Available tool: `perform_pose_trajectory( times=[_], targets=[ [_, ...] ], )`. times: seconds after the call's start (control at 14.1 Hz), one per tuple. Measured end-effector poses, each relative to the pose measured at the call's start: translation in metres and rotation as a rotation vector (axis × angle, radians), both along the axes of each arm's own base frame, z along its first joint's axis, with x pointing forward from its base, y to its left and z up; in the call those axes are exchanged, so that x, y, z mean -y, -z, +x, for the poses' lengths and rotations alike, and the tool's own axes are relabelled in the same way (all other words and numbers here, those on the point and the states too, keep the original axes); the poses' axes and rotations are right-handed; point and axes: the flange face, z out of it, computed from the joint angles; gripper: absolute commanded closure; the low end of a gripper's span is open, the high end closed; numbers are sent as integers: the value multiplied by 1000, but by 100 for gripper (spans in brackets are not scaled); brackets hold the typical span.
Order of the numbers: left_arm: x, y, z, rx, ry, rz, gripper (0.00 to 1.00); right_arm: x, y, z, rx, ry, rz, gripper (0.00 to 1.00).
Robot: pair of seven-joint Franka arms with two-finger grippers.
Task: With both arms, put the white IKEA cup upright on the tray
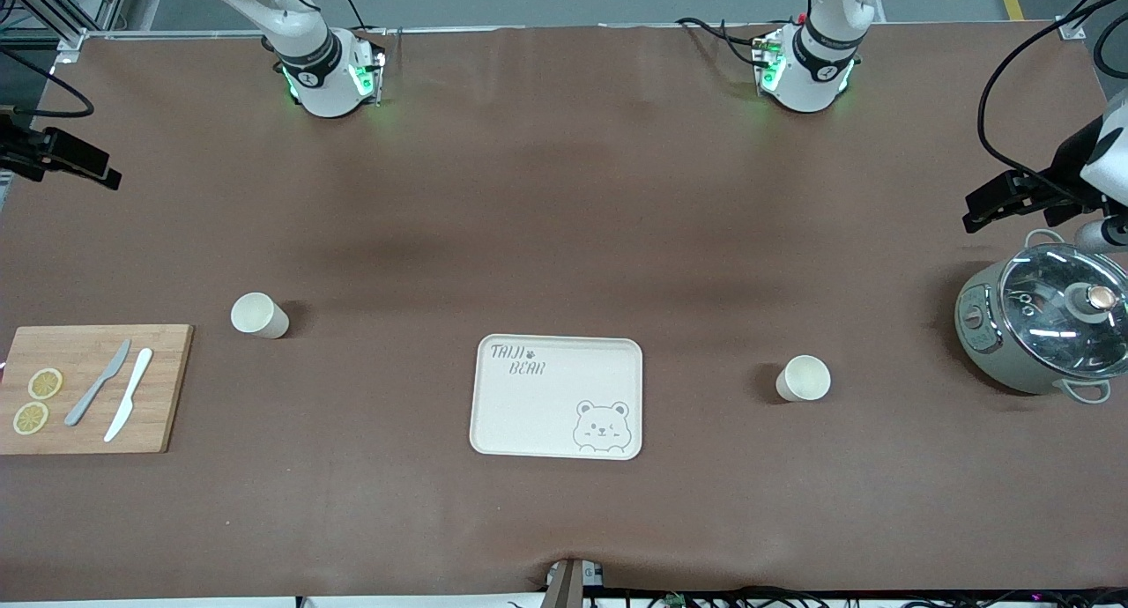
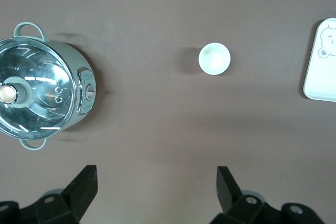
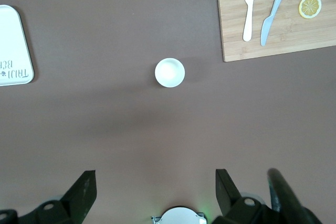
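Cups [image 1: 803,378] [image 1: 259,315] on table flanking tray [image 1: 557,396], open left claw [image 2: 157,190] and right claw [image 3: 156,190] high above

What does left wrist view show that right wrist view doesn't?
Only the left wrist view: the lidded pot, the cup toward the left arm's end, and the open left end effector. Only the right wrist view: the cutting board with two knives and lemon slices, the other cup, and the open right end effector. Both: the tray, the brown table.
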Motion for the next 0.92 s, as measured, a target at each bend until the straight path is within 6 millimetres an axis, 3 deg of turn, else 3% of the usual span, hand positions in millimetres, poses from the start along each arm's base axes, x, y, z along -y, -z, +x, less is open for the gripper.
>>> perform_pose_trajectory(
  times=[0.28,0.57,0.92],
  targets=[
    [8,0,0,0,15,-1,0,0,0,0,0,0,0,0],
    [4,2,1,-3,8,0,0,0,0,0,0,0,0,0],
    [5,32,16,-49,6,0,0,-2,3,2,-5,-1,1,0]
  ],
)
